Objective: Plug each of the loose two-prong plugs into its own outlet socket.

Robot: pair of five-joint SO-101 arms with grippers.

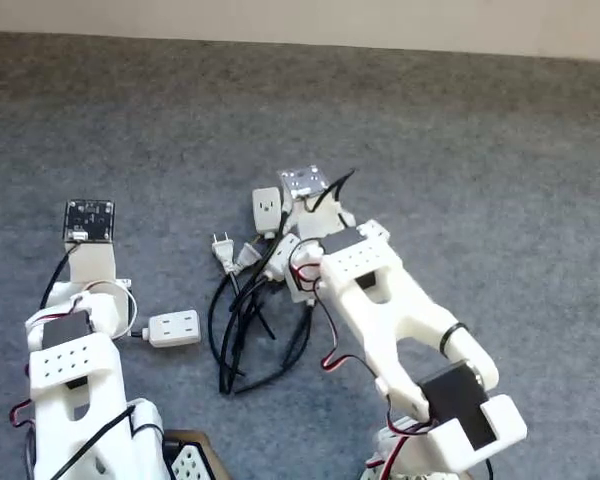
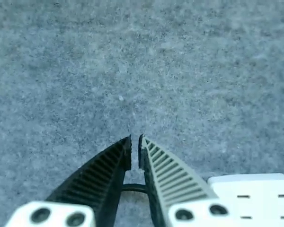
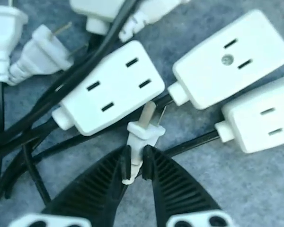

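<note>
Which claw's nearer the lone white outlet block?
Left. Left claw sits beside the white plastic outlet block; right claw is at the black cable tangle, holding a white two-prong plug.

On the carpet (image 1: 500,150), a cord tangle (image 1: 235,330) has a loose plug (image 1: 221,248) at its eleven o'clock and an outlet socket (image 1: 267,207) at twelve. A socket block (image 1: 173,328) lies at its nine o'clock, just beside the left arm (image 1: 70,370). The right fingers (image 3: 104,184) pinch a two-prong plug (image 3: 143,134) just beside another socket block (image 3: 111,87).
</note>
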